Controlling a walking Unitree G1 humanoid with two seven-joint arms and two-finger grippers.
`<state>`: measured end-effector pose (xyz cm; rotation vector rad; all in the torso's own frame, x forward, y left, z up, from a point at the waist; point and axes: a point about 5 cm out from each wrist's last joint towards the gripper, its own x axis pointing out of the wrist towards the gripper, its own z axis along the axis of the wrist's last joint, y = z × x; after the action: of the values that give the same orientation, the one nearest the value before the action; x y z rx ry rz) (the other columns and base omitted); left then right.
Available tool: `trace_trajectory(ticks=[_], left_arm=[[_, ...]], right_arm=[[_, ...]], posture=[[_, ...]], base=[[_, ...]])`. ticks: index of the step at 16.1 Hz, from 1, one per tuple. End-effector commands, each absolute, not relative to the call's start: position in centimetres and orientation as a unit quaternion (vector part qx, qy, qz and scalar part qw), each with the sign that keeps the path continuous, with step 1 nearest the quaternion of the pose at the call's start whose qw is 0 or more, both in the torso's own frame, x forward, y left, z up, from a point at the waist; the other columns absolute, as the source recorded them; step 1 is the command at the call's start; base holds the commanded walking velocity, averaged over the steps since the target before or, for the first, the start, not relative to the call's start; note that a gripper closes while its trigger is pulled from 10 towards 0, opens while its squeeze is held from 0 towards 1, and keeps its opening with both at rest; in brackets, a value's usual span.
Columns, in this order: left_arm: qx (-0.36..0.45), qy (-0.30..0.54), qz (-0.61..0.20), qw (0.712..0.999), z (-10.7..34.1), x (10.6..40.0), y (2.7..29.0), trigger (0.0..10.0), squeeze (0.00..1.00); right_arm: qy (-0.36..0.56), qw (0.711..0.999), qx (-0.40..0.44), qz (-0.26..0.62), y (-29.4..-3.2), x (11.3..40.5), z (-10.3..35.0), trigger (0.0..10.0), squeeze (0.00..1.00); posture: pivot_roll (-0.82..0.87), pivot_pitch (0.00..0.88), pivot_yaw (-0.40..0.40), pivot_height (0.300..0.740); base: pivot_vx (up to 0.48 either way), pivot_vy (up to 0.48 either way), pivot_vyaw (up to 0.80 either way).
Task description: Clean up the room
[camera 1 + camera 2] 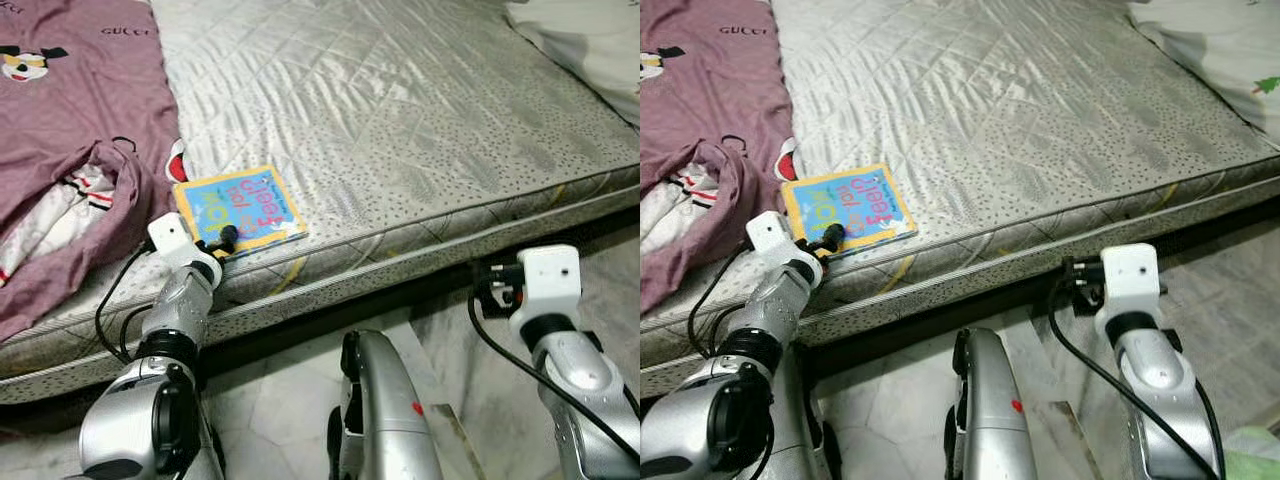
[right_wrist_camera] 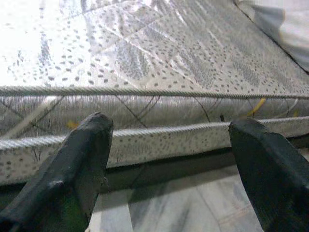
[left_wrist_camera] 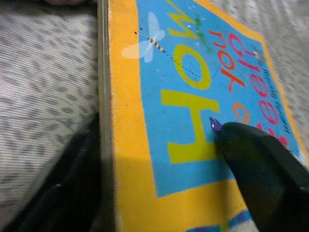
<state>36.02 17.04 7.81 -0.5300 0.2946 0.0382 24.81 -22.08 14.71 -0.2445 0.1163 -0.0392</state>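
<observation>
Grey quilted fabric covers the large mattress, which lies low on a pale marbled tile floor and bears every loose item. A maroon printed bedsheet lies crumpled over the mattress's left part, with a white pillow at the far right corner. Near the front edge, just beside the sheet, rests the flat square children's board book, blue-faced with a yellow border, evidently the piece of clutter being collected. The left gripper reaches up from floor level to the book's near corner; the left wrist view shows one black finger lying on the cover and the other alongside the spine edge against the mattress, so the fingers appear set apart and straddling the corner, probably ready to pinch. The right gripper hovers just in front of the mattress edge, higher than its top, with fingers spread wide, holding nothing, presumably in reserve.
</observation>
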Motion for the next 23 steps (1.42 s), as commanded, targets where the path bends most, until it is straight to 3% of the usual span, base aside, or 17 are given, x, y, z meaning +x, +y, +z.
trace_trajectory(ticks=[1, 16, 23], left_arm=[[-0.280, 0.191, -0.023, 0.941, 6.3, 35.4, 15.0, 0.0, 0.00], [-0.323, 0.146, -0.081, 0.932, 7.9, 36.2, 14.5, 0.0, 0.00], [-0.208, 0.092, -0.046, 0.973, 9.2, 36.6, 15.2, 0.0, 0.00]], right_arm=[[0.063, 0.990, -0.123, -0.023, -22.2, 25.0, 14.4, 10.0, 0.00], [0.028, 0.993, -0.113, -0.017, -20.6, 28.0, 14.7, 10.0, 0.00], [0.000, 0.996, -0.092, -0.016, -18.8, 30.1, 14.6, 10.0, 0.00]], posture=[[-0.20, 0.168, -0.122, 0.511], [-0.15, 0.093, -0.101, 0.511], [-0.07, 0.032, -0.054, 0.511]], base=[[0.000, 0.000, 0.00], [0.000, 0.000, 0.00], [0.000, 0.000, 0.00]])
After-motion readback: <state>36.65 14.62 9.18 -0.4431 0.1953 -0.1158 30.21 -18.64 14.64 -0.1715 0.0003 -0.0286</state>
